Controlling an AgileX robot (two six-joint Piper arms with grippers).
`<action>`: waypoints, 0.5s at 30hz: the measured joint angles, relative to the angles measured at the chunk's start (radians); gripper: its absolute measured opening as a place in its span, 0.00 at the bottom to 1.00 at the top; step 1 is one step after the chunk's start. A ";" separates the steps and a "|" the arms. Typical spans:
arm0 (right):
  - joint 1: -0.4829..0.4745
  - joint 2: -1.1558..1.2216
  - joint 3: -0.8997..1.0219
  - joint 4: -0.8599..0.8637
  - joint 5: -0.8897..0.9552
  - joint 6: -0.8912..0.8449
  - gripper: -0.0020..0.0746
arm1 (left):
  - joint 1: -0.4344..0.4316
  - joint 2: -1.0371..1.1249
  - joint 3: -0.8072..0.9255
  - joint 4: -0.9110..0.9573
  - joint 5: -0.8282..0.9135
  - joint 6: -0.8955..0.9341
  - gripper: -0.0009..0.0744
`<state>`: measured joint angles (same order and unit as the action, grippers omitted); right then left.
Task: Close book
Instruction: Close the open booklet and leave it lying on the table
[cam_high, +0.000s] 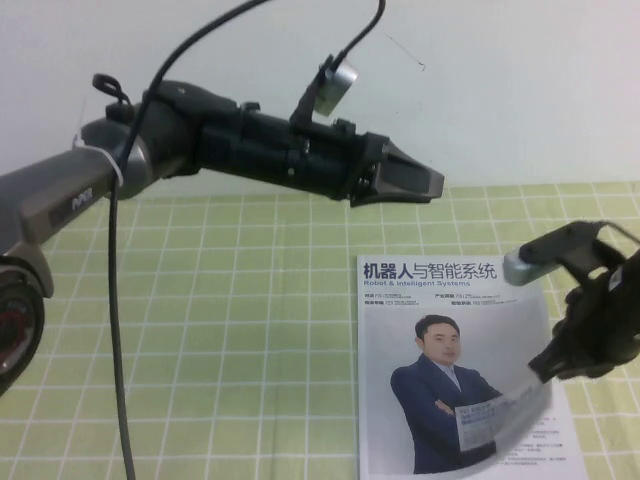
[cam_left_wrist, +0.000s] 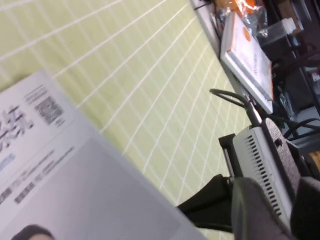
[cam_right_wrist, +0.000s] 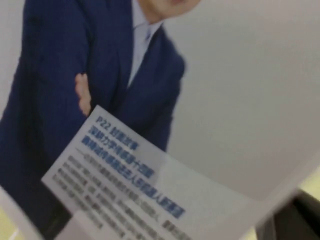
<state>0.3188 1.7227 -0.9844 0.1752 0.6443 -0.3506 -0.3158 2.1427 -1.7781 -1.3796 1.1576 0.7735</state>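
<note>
- book (cam_high: 420, 330): lies on the near right part of the green checked tablecloth (cam_high: 250, 300), front cover up and spine to the left. Its near edge runs out of the high view.
- cover, near part: a man in a dark blue suit with arms folded, on a pale grey ground. A white panel of blue and black print sits low beside him (the right wrist view shows this panel (cam_right_wrist: 120, 180) bowed rather than flat).
- near right corner of the cover (cam_high: 500, 415): lifted off the pages and curled upward, blurred in the high view.
- right gripper (cam_high: 548, 365): just at the book's right edge, touching the raised corner; whether it is open or closed cannot be told.
- cover, far part: a bold black and blue chinese title above the line "robot & intelligent systems". In the left wrist view a small square code sits on the book (cam_left_wrist: 50, 175).
- left gripper (cam_high: 425, 184): held in the air beyond the book's far edge, well clear of it; open or closed cannot be told.
- black cable (cam_high: 115, 330): hangs down at the far left.
- white wall (cam_high: 500, 80): behind the table.
</note>
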 joint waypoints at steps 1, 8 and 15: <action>-0.009 -0.043 -0.002 -0.025 0.013 0.008 0.02 | 0.002 -0.017 -0.024 0.005 0.010 -0.002 0.21; -0.036 -0.311 -0.045 -0.076 0.122 0.010 0.02 | 0.025 -0.167 -0.097 0.112 0.036 -0.031 0.03; -0.036 -0.519 -0.054 -0.055 0.197 -0.085 0.02 | 0.025 -0.373 -0.104 0.486 0.019 -0.165 0.01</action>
<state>0.2825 1.2038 -1.0384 0.1206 0.8415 -0.4352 -0.2912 1.7692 -1.8822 -0.8935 1.1764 0.6089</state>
